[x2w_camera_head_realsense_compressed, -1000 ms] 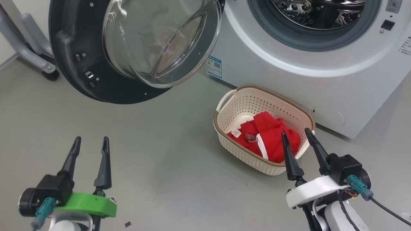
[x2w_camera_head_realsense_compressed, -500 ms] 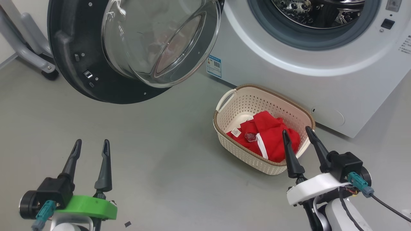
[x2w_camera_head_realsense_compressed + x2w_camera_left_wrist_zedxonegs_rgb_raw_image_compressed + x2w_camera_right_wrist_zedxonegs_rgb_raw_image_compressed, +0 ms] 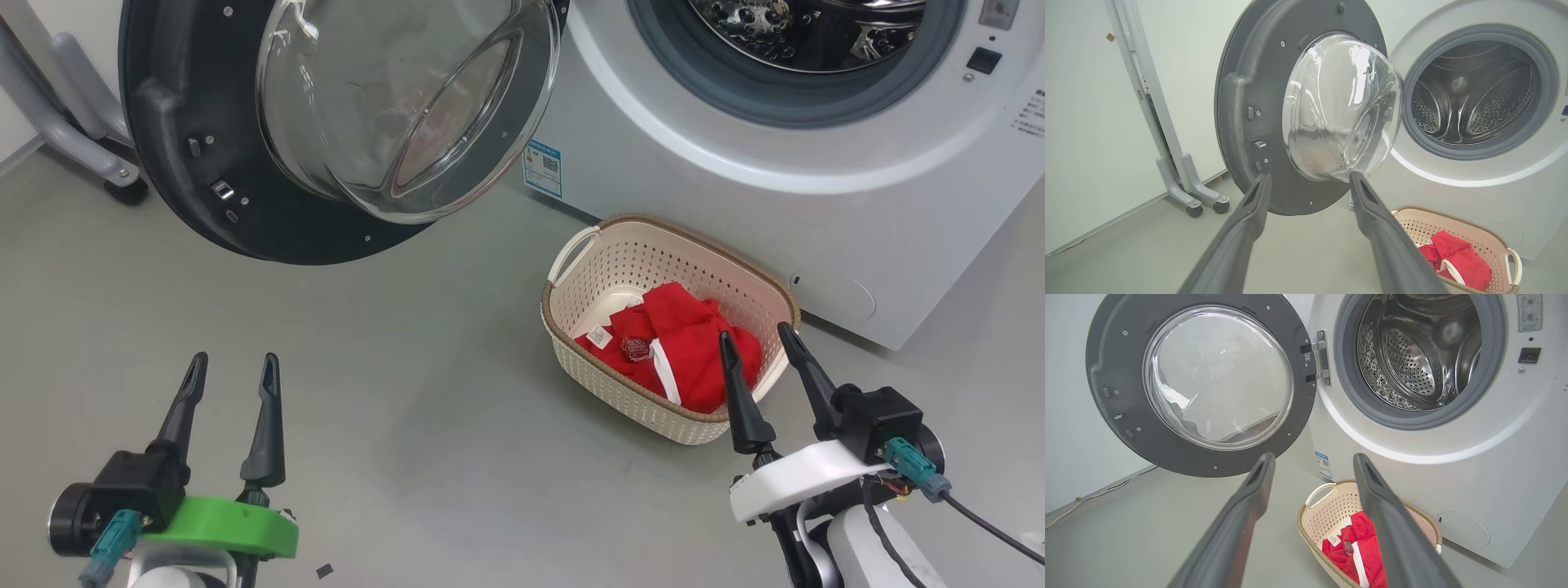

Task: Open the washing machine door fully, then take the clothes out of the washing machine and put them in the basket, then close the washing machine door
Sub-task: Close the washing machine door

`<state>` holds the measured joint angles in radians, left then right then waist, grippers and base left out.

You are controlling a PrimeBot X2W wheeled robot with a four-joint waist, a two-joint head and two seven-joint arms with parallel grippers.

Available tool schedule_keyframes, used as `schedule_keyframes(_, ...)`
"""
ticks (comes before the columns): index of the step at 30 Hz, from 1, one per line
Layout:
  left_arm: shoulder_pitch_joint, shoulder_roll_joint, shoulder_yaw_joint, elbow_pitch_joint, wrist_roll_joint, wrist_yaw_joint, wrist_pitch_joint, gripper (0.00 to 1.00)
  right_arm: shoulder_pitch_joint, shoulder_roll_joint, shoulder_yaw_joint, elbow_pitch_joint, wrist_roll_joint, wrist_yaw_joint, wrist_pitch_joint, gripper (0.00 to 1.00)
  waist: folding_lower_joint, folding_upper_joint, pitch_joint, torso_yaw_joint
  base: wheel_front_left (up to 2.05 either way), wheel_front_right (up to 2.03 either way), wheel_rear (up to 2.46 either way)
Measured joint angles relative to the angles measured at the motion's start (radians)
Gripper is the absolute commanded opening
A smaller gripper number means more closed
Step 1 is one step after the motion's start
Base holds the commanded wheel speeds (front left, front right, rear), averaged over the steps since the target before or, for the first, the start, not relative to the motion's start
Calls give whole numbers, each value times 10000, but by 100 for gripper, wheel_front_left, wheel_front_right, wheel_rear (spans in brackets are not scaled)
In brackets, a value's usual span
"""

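Down at the left, the left gripper (image 3: pixel 233 359) hangs low over the grey floor, its two fingers spread apart with nothing between them. Above it the washing machine door (image 3: pixel 343 122) stands swung wide on its hinge, inner face and glass bowl turned out into the room, so the opening step looks done.

Further right the basket (image 3: pixel 571 359) sits on the floor just in front of the washing machine (image 3: pixel 735 220). The clothes (image 3: pixel 678 351) lie bunched inside it, red with a white label showing. The right gripper (image 3: pixel 753 333) hovers at the basket's near right rim, fingers parted and gripping nothing. Whether the tips touch the fabric I cannot tell.

In the right wrist view the drum (image 3: pixel 1412 355) shows bare steel with no garment I can make out, so the unloading seems finished too. What is left, by my reckoning, is the closing: the door is wide open and neither gripper touches it.
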<state>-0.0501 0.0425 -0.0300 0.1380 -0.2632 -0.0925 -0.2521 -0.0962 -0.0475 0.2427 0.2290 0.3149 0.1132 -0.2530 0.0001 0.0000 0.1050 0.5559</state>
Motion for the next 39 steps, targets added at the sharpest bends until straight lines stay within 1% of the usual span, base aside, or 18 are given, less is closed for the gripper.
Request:
schedule_keyframes(30, 5, -10, 48, -71, 90, -10, 0, 100, -83, -2, -61, 40, 0, 23, 0, 100, 0, 0, 40, -6, 0, 0, 0)
schedule_keyframes(31, 5, -10, 48, -71, 96, -15, 0, 65, -83, -2, -73, 36, 0, 27, 0, 100, 0, 0, 42, -8, 0, 0, 0)
schedule_keyframes(32, 5, -10, 46, -71, 98, -21, 0, 42, -83, -2, -86, 29, 0, 29, 0, 100, 0, 0, 48, -9, 0, 0, 0)
schedule_keyframes(33, 5, -10, 46, -71, 98, -21, 0, 12, -83, 0, -109, 19, 0, 29, 0, 100, 0, 0, 56, -10, 0, 0, 0)
schedule_keyframes(34, 5, -10, 44, -71, 98, -21, 0, 0, -83, -2, -127, 6, 0, 29, 0, 100, 0, 0, 67, -10, 0, 0, 0)
schedule_keyframes(39, 7, -13, 40, -165, 98, -27, 0, 0, -83, -2, -234, -165, -4, -13, 0, 100, 0, 0, 237, -10, 0, 0, 0)
